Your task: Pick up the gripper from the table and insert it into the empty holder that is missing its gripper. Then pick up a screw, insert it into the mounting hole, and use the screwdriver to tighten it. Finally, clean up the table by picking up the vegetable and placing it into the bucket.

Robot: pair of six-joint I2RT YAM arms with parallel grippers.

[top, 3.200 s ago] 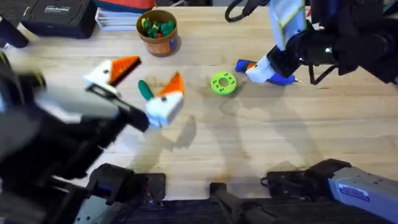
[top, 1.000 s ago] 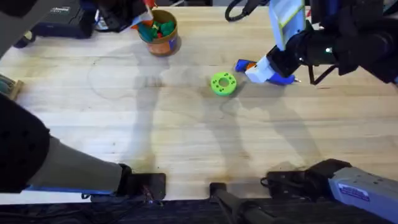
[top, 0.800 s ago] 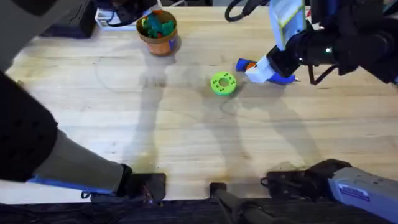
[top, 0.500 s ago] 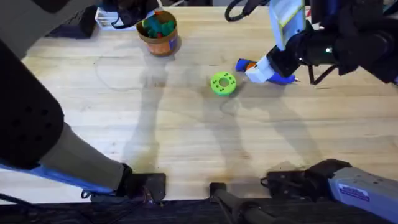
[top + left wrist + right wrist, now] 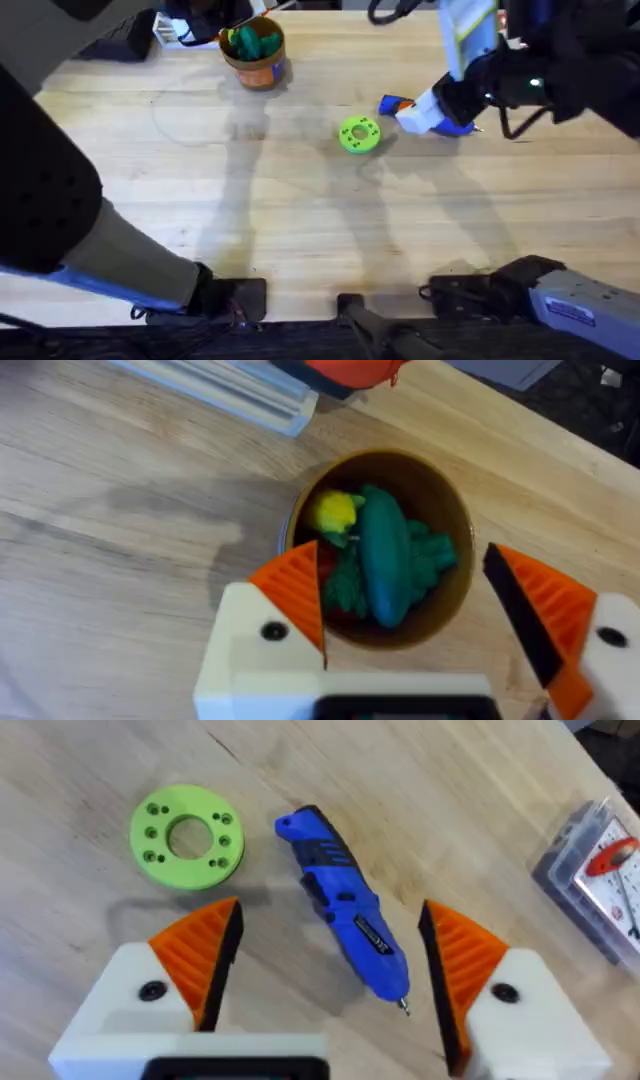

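While the left end effector (image 5: 405, 630) hangs directly above the bucket (image 5: 380, 545), its white fingers with orange ribbed pads (image 5: 295, 600) are spread wide and grip nothing. Inside the orange-brown pot the dark green vegetable (image 5: 385, 565) lies on a heap of other toy pieces, with a yellow piece (image 5: 332, 513) just beside it. Seen from overhead, the bucket (image 5: 254, 52) stands near the far edge of the light wooden worktop (image 5: 300, 220), and the left arm rises close under the camera as a large dark blur along the left side. Across the worktop, the right end effector (image 5: 325, 965) is also spread apart, its orange pads (image 5: 200, 955) on either side of the blue screwdriver (image 5: 345, 915), which lies flat on the wood between them without touching either; its thin metal tip points toward the wrist camera. A round bright green disc (image 5: 186, 835) with a centre hole and small holes around its face rests on the wood near the screwdriver's blunt end. Overhead, the disc (image 5: 359, 134) sits near the middle of the worktop, with the screwdriver (image 5: 430, 118) to its right beneath the right arm.
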